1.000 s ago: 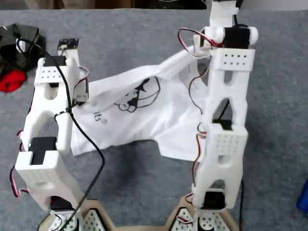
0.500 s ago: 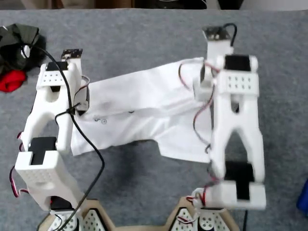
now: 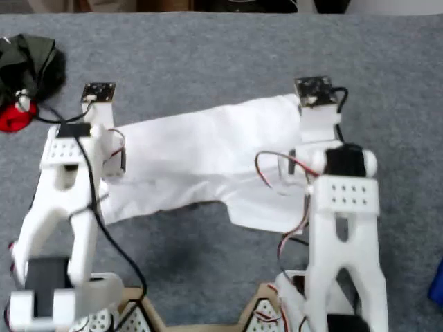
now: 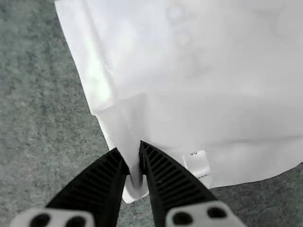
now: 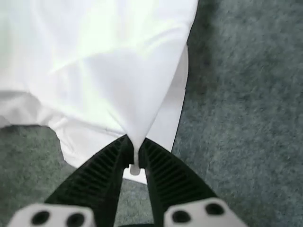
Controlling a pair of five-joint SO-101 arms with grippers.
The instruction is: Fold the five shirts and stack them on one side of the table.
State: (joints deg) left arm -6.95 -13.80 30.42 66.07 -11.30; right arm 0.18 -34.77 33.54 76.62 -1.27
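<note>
A white shirt [image 3: 208, 142] lies across the middle of the grey table, its far part folded over toward the front so a plain side faces up. My left gripper [image 4: 135, 163] is shut on a pinched fold of the shirt [image 4: 189, 71] at its left end. At the right end my right gripper [image 5: 135, 152] is likewise shut on a pulled-up fold of the shirt [image 5: 94, 61]. In the high view both arms stand over the shirt's two ends, and a sleeve and the hem stick out toward the front.
A dark green garment [image 3: 31, 59] and a red one [image 3: 10, 117] lie bunched at the back left corner. Something blue [image 3: 436, 280] shows at the right edge. Bare grey table surrounds the shirt in front and behind.
Both arms have drawn the shirt's far edge toward the front, folding it over itself. The printed picture that faced up is now covered.
</note>
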